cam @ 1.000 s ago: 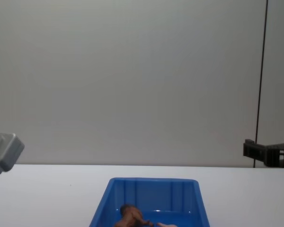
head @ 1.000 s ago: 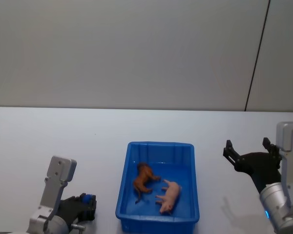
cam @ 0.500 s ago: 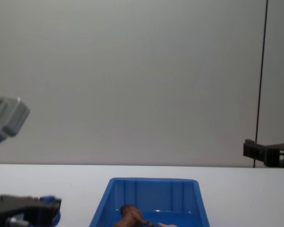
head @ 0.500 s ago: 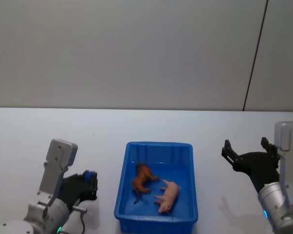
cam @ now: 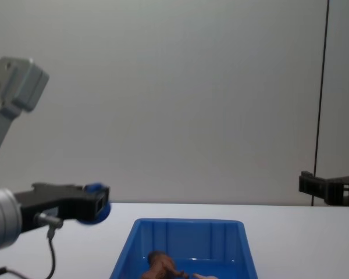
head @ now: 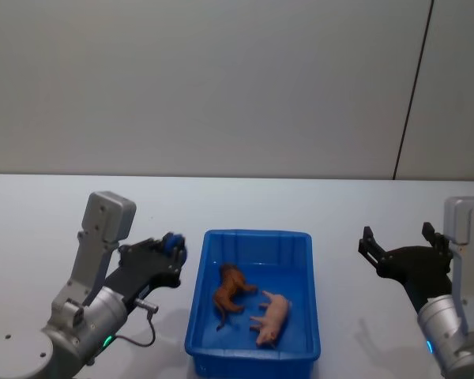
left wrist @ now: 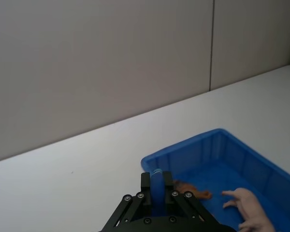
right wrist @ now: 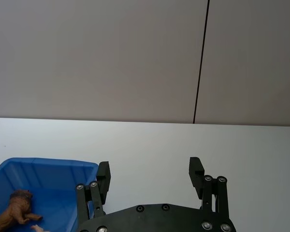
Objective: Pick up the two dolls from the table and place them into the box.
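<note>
Both dolls lie inside the blue box (head: 199, 316) on the white table (head: 47, 221). The reddish-brown doll (head: 231, 288) is on its side at the box's left, and the pale pink doll (head: 272, 317) lies beside it toward the right. My left gripper (head: 171, 248) hovers just left of the box's far left corner, shut, with a small blue object in it. My right gripper (head: 399, 234) hangs open and empty over the table, right of the box. In the left wrist view the left gripper (left wrist: 157, 178) points at the box (left wrist: 183, 150) and both dolls (left wrist: 189, 189) (left wrist: 250, 209).
A plain grey wall (head: 221, 79) stands behind the table, with a dark vertical seam (head: 411, 87) at the right. Bare white tabletop surrounds the box on all sides.
My left arm has risen from the table's near left and swung forward and right, up to the box's left side. The right gripper, the box and the dolls have not moved.
</note>
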{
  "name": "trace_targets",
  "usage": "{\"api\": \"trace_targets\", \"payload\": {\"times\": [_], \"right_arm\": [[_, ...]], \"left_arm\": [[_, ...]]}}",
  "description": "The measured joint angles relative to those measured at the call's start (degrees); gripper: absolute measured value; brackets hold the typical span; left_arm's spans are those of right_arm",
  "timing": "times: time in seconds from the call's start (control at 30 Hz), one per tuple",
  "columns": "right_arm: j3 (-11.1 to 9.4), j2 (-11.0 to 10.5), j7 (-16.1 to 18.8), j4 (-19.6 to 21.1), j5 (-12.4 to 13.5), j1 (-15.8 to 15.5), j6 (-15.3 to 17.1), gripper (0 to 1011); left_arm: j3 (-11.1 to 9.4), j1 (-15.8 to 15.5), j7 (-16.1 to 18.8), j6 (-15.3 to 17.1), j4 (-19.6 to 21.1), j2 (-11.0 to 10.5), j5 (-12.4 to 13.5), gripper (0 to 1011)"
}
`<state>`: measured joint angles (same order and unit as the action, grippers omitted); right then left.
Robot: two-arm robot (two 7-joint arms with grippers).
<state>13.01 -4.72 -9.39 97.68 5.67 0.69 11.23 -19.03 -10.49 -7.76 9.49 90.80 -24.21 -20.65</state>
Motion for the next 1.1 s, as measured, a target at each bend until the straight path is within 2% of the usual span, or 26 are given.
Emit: {"api": "trace_targets", "payload": {"times": [0.13,0.43,0.53,0.7,0.77,0.8,0.83,0.87,1.0,1.1], "right_arm": [[0.00,0.00,0.00,0.00,0.00,0.00,0.00,1001],[0.00,0.00,0.00,0.00,0.00,0.00,0.00,1001],[0.00,0.00,0.00,0.00,0.00,0.00,0.00,1001],[0.00,0.00,0.00,0.00,0.00,0.00,0.00,1001],[0.00,0.00,0.00,0.00,0.00,0.00,0.00,1001],[0.00,0.00,0.00,0.00,0.00,0.00,0.00,1001],[0.00,0.00,0.00,0.00,0.00,0.00,0.00,1001],[0.00,0.00,0.00,0.00,0.00,0.00,0.00,1001],[0.00,0.00,0.00,0.00,0.01,0.00,0.00,1001],[0.00,0.00,0.00,0.00,0.01,0.00,0.00,1001]], "left_arm": [[0.03,-0.65,-2.39,-1.32,-0.22,0.26,-0.16,132],[0.01,-2.73,-10.22,-5.12,-1.81,1.27,-1.79,135],[-0.09,-3.50,-13.00,-6.28,-2.64,1.72,-2.52,193],[-0.32,-4.78,-17.25,-7.81,-4.21,2.53,-3.73,348],[-0.50,-5.61,-20.26,-8.83,-5.33,3.05,-4.60,405],[-0.55,-5.82,-20.93,-9.06,-5.62,3.20,-4.80,405],[-0.62,-6.10,-21.62,-9.26,-6.02,3.39,-5.01,476],[-0.66,-6.31,-22.36,-9.47,-6.31,3.54,-5.21,487],[-1.05,-7.69,-26.35,-10.77,-8.24,4.50,-6.54,654],[-1.23,-8.24,-28.10,-11.34,-9.04,4.93,-7.10,732]]}}
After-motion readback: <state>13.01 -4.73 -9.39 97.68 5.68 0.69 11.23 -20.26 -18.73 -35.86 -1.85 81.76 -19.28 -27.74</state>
